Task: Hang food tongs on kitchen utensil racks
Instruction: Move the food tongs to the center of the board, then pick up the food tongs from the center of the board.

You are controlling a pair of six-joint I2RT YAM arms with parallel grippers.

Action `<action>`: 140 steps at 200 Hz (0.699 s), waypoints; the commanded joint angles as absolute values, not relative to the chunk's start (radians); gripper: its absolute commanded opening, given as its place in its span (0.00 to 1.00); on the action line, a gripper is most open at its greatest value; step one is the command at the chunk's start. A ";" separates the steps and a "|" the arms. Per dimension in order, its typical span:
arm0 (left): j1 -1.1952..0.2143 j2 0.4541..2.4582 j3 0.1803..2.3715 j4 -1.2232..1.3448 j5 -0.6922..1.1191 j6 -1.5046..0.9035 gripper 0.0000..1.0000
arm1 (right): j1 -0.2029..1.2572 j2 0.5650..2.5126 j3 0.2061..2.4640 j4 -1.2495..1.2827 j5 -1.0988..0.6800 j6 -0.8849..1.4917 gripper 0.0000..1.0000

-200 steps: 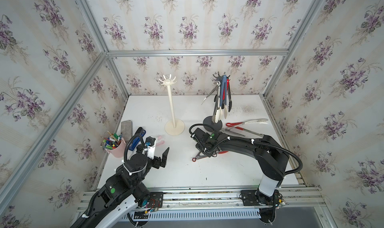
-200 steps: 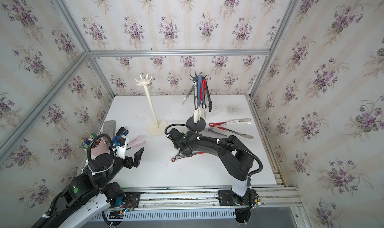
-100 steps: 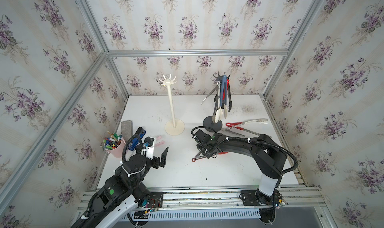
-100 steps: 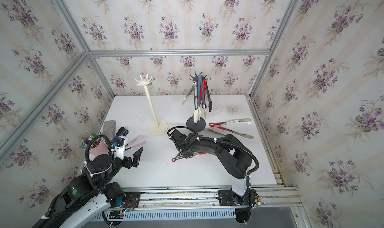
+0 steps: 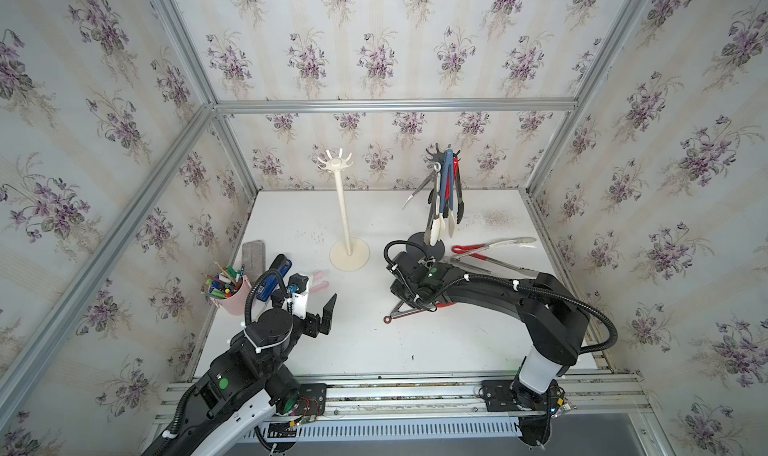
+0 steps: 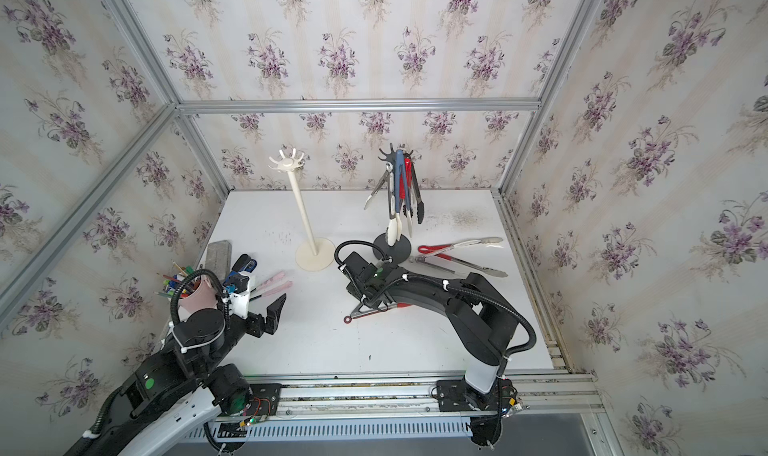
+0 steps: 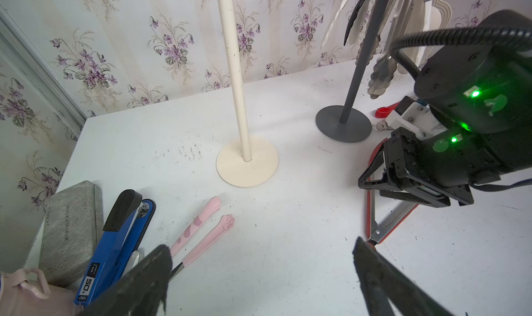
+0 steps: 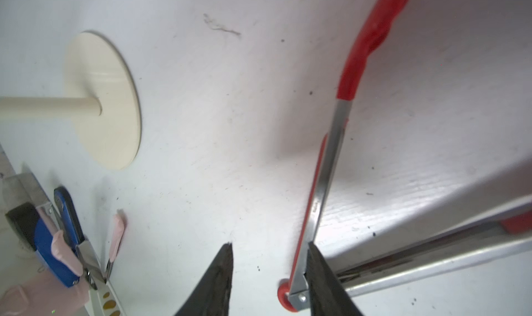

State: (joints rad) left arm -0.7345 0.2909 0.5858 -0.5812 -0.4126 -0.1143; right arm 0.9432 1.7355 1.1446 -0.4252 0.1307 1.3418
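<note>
loose red-handled tongs [image 8: 325, 170]: flat on white table [image 5: 436, 350], arms spread, just 4 o'clock of centre. right gripper [image 8: 270, 247]: low over their hinge end, jaws apart, one tong arm between them against one finger, not clamped. left gripper [image 7: 262, 247]: 8 o'clock, jaws wide apart. cream-white rack [image 5: 343, 208]: 11 o'clock. dark grey rack [image 5: 436, 154]: 1 o'clock, hung tongs [image 5: 446, 192] on it. two more tongs [image 5: 490, 242]: lying at 2 o'clock.

The right gripper [image 8: 269, 244] was closed one second ago; now its jaws have come apart above the hinge end of the red tongs [image 8: 325, 167]. In both top views the right wrist has also moved slightly to the robot's right.
</note>
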 commanded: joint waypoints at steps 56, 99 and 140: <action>-0.735 0.282 0.585 -0.559 -0.384 -0.107 0.99 | 0.957 1.675 1.150 -0.451 0.072 0.598 0.49; -0.735 0.264 0.581 -0.563 -0.394 -0.103 0.99 | 0.951 1.681 1.126 -0.403 -0.103 0.237 0.56; -0.735 0.263 0.582 -0.565 -0.387 -0.103 0.99 | 0.923 1.701 1.138 -0.438 -0.182 -0.012 0.56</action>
State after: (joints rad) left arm -0.7345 0.2634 0.5812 -0.5816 -0.3901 -0.1097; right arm 0.9321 1.6913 1.1320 -0.4240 -0.1005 0.2207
